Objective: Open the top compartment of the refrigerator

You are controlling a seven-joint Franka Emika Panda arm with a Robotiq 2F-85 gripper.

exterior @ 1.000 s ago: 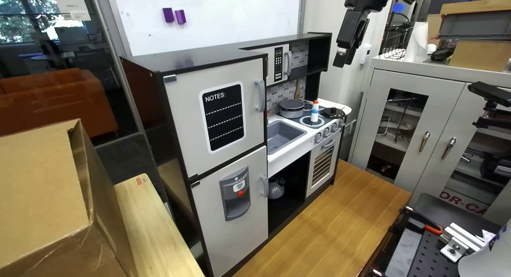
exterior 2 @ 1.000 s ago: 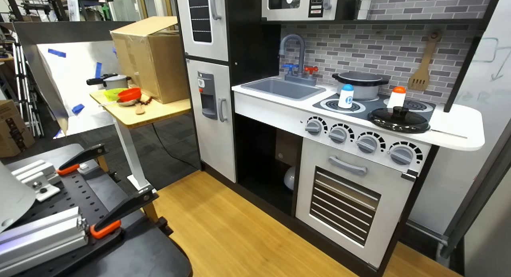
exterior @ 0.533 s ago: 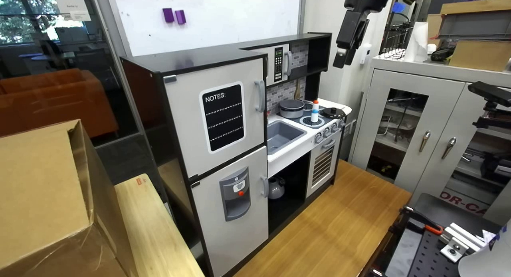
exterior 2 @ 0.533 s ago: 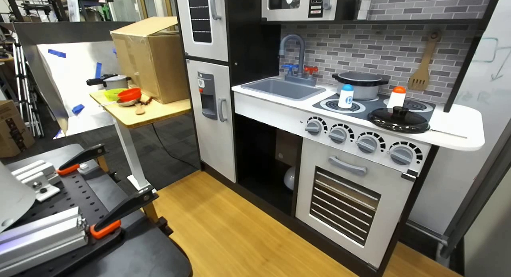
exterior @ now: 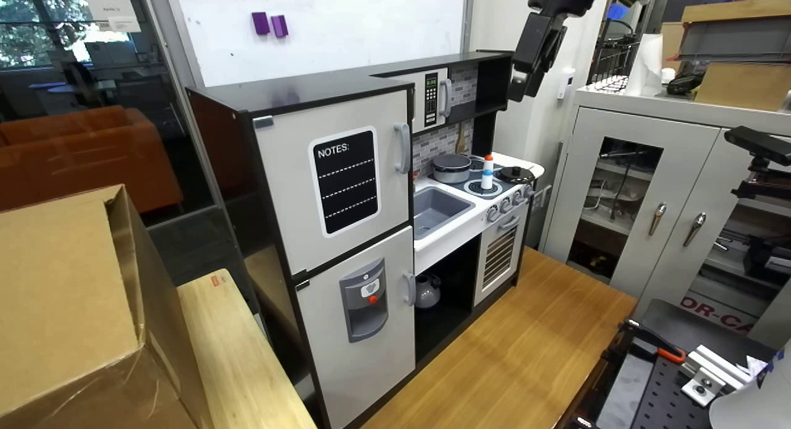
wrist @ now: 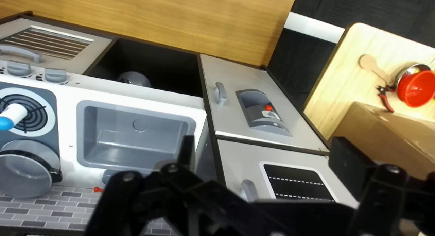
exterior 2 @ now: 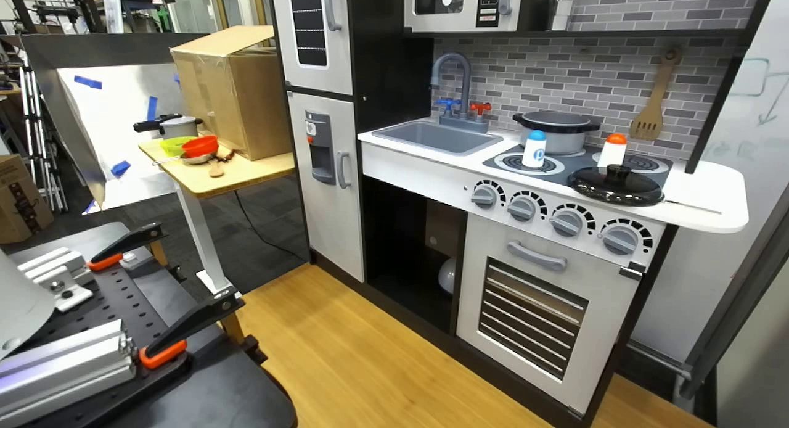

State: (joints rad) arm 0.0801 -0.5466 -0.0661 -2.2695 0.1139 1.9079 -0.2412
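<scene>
In an exterior view, the tool (exterior: 522, 88) hangs at the upper right of the frame, tilted downward and well apart from the refrigerator (exterior: 324, 265), which stands left of centre. The top compartment (exterior: 334, 182) in its upper part is white and closed, with a grey handle (exterior: 402, 149) near its right edge. In the wrist view the tool is wide, its 2 fingers (wrist: 348, 164) far apart, and that handle shows between them at the lower centre. At upper right, a wooden utensil (wrist: 369, 63) lies on the tabletop (wrist: 343, 76).
</scene>
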